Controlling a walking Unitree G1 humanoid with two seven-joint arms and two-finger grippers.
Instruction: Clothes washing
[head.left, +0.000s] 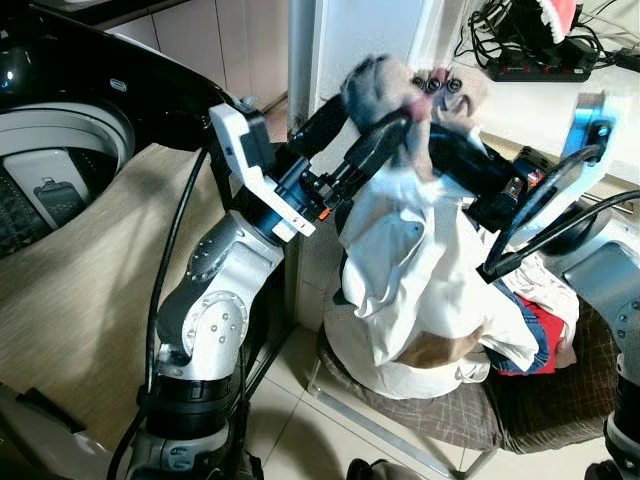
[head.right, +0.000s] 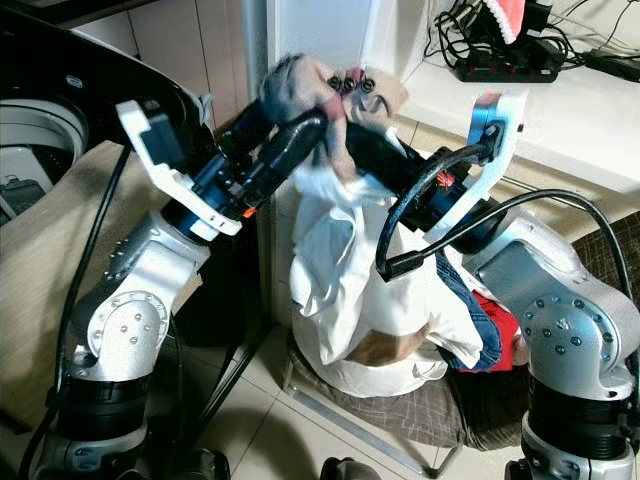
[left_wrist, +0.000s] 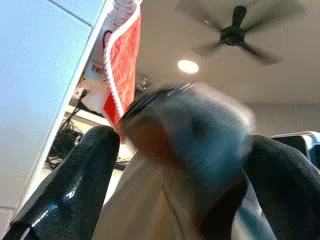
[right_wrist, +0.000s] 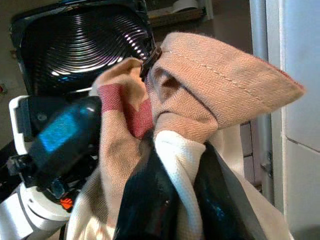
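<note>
Above the chair (head.left: 470, 420), between both my arms, hangs a white garment (head.left: 410, 280), its top bunched together with a tan herringbone cloth (right_wrist: 220, 85) that has a red stripe. My left gripper (head.left: 395, 125) comes in from the left and my right gripper (head.right: 345, 125) from the right; they meet at that bunch, raised high in front of a white cabinet (head.right: 320, 30). My right wrist view shows my right fingers (right_wrist: 150, 200) closed on the white fabric, with the tan cloth folded over above them. My left wrist view is blurred: a grey-blue lump of cloth sits between my two left fingers (left_wrist: 75, 185), which stand somewhat apart around it, so they do not grip the bundle.

Below, the garment drapes down onto more laundry piled on the chair seat, among it blue and red clothes (head.left: 530, 335). The washing machine (head.left: 50, 160) stands open at my left; the right wrist view shows the ribbed inside of its raised lid (right_wrist: 85, 45). Behind the chair, a desk (head.right: 560, 110) carries a black power strip (head.right: 505, 68) with tangled cables. The left wrist view catches the ceiling fan (left_wrist: 235, 32), a round lamp (left_wrist: 188, 66) and a red cloth with white trim (left_wrist: 122, 65).
</note>
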